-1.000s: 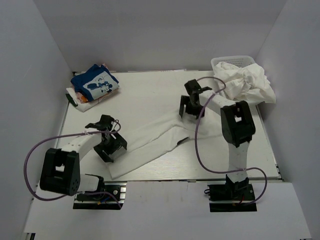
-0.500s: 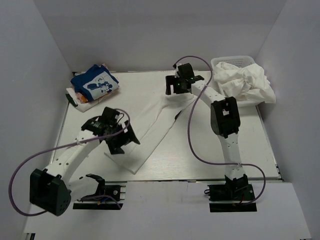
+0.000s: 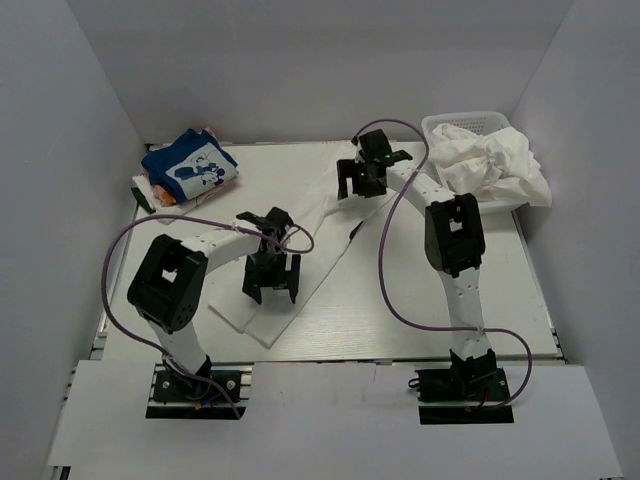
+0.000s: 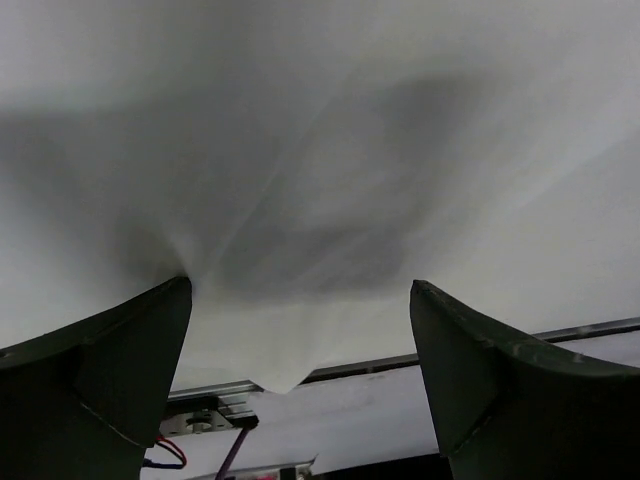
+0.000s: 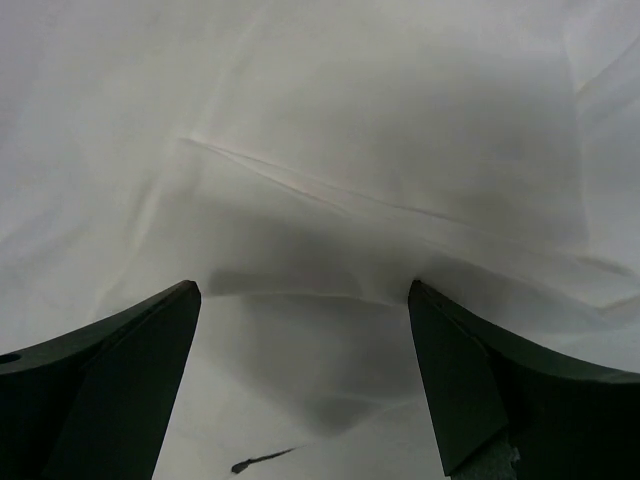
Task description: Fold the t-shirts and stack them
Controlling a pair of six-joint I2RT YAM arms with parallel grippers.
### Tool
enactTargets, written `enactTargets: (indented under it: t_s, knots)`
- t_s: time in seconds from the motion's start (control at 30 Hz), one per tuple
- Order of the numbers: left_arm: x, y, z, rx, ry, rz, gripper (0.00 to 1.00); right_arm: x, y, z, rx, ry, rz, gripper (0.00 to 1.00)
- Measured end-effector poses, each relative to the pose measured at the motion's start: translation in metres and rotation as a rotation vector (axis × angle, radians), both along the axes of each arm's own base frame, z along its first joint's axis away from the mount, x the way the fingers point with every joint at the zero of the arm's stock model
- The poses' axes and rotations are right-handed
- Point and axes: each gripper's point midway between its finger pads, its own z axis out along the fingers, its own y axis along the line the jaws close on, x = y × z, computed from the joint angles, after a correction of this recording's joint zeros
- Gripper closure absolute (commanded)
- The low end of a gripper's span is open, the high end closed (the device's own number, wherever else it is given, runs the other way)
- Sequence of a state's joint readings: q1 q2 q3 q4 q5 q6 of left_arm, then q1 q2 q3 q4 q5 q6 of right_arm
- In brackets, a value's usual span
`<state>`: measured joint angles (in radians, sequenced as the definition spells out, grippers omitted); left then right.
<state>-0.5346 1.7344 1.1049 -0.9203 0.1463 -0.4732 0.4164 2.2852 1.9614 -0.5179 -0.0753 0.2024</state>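
**Both pincers wide over a long white band**

One white t-shirt (image 3: 315, 255) lies across the middle of the bench (image 3: 515, 300) as a long, narrow band, running diagonally from near-left to far-right. The left pincer (image 3: 270, 295) hangs over its near end, fingers spread wide, gripping nothing. The right pincer (image 3: 360, 188) hangs over the far end, just as wide and empty. With one at each end, they look set to take both ends for the next fold. It's soft matte cotton with shallow creases. Far left, the folded blue t-shirt (image 3: 190, 165) with its white cartoon print tops a pale folded layer. Far right, crumpled white shirts (image 3: 495, 165) spill over the mesh basket (image 3: 470, 118).
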Motion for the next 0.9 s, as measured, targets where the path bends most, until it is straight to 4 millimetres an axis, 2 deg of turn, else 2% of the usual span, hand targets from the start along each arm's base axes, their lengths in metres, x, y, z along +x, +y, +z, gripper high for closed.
enactTargets:
  t_s: [0.1,0.17,0.27,0.43,0.53,0.7,0.73,0.8,0.9]
  knots:
    - [-0.019,0.002,-0.014,0.043,0.053,-0.05,0.0,-0.004,-0.005,-0.038,-0.02,0.075,-0.001,0.1]
    - [-0.026,0.0,-0.016,0.056,0.061,-0.074,0.0,0.002,0.0,-0.031,0.022,0.057,-0.003,0.1]
    - [-0.037,-0.007,-0.017,0.061,0.072,-0.099,0.0,0.006,0.003,-0.035,0.045,0.062,-0.007,0.1]
    - [-0.065,-0.037,-0.016,0.016,0.129,-0.14,0.0,0.025,0.012,-0.033,0.094,0.039,-0.008,0.1]
    - [-0.079,-0.078,-0.012,-0.055,0.167,-0.166,0.0,0.042,0.023,-0.03,0.132,0.011,0.001,0.1]
    - [-0.094,-0.177,0.0,-0.264,0.162,-0.27,0.0,0.064,0.031,-0.029,0.166,-0.047,0.016,0.1]
    - [-0.097,-0.192,0.002,-0.298,0.148,-0.292,0.0,0.066,0.031,-0.027,0.17,-0.051,0.019,0.1]
    - [-0.098,-0.213,0.006,-0.345,0.11,-0.32,0.0,0.071,0.029,-0.024,0.17,-0.067,0.022,0.1]
    - [-0.097,-0.222,0.009,-0.342,0.055,-0.333,0.0,0.075,0.021,-0.02,0.155,-0.087,0.037,0.1]
